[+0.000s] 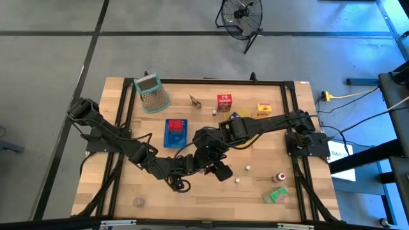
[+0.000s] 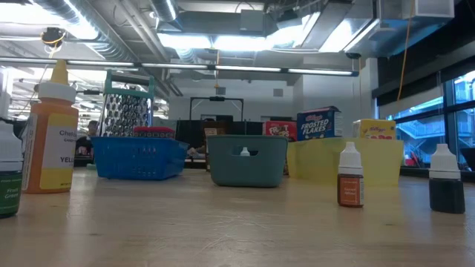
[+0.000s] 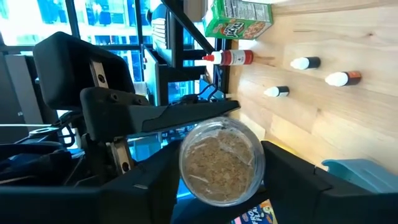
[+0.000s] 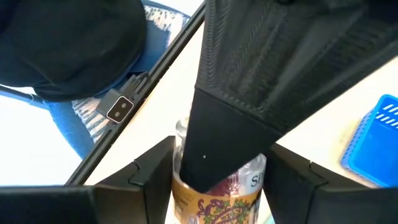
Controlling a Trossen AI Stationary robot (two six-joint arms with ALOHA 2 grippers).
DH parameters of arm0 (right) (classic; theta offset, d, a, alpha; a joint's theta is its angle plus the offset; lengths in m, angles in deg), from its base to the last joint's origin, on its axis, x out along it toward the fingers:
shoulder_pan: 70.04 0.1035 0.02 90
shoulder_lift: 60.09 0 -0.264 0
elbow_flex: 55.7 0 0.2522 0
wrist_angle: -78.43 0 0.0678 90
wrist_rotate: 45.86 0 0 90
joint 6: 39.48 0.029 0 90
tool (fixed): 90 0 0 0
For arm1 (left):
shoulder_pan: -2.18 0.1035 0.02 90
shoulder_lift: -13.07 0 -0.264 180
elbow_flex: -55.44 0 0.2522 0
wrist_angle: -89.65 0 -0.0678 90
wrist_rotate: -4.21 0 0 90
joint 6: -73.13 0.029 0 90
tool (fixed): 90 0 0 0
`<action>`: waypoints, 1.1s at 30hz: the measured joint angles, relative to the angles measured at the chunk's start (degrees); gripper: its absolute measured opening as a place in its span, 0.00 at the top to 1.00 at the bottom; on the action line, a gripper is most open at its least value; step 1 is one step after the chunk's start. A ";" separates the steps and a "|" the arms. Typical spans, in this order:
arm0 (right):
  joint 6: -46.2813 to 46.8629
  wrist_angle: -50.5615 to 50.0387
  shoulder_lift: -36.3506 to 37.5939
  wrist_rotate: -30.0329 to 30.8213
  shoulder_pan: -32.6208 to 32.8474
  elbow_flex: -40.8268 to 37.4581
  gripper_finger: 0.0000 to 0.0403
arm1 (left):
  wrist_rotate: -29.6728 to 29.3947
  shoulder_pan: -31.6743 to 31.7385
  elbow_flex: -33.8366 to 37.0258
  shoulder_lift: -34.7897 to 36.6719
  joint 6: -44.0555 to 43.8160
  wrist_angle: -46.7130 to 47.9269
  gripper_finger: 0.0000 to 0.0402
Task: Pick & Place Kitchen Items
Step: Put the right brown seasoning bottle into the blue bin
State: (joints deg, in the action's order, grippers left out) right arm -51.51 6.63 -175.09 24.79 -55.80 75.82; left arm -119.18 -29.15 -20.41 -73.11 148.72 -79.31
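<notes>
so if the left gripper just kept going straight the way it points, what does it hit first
Probably the right arm's gripper, which sits directly beyond the jar between the left gripper fingers. Depth is unclear; the two arms are handing the jar over, so they nearly touch already.

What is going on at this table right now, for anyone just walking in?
Both arms meet over the middle of the wooden table. The right gripper holds a small spice jar, and the left gripper is around the same jar from its other end, apparently a handover. Cartons, small bottles, a blue basket and a grater lie scattered around.
</notes>
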 joint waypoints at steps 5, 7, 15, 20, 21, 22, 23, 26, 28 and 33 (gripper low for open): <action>0.00 -0.07 0.00 0.00 0.00 0.00 0.49 | 0.09 -0.02 0.00 0.01 -0.76 0.07 0.52; 0.00 -0.04 0.00 0.00 0.00 0.00 0.49 | 0.09 -0.02 0.00 0.01 -0.87 0.07 0.52; -0.18 0.02 0.00 1.57 0.02 -0.02 0.47 | 0.00 -0.02 0.00 0.01 -2.23 0.22 0.54; 0.78 0.61 0.00 5.15 0.11 -0.04 0.40 | -1.11 0.00 0.00 0.01 -4.06 0.26 0.55; 0.99 0.65 0.00 5.71 0.11 -0.03 0.39 | -1.11 0.01 0.00 0.01 -4.36 0.26 0.55; 1.41 0.70 0.00 6.14 0.11 -0.04 0.37 | -1.16 0.07 0.00 0.01 -4.60 0.24 0.55; 2.15 0.80 0.00 6.33 0.07 -0.02 0.35 | -1.28 0.09 0.00 0.01 -4.78 0.22 0.55; 3.69 0.83 0.00 6.72 0.02 -0.04 0.28 | -1.85 0.00 -0.01 0.01 -5.70 0.47 0.55; 3.98 0.65 0.00 6.95 0.00 -0.03 0.24 | -1.82 0.00 -0.02 0.01 -6.14 0.74 0.55; 4.05 -3.26 0.00 8.24 -0.04 -0.02 0.17 | -1.67 -0.06 -0.02 0.01 -7.74 1.00 0.55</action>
State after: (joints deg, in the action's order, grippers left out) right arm -47.46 3.37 -175.09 33.03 -55.85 75.79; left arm -120.85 -29.21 -20.43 -73.10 140.98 -78.32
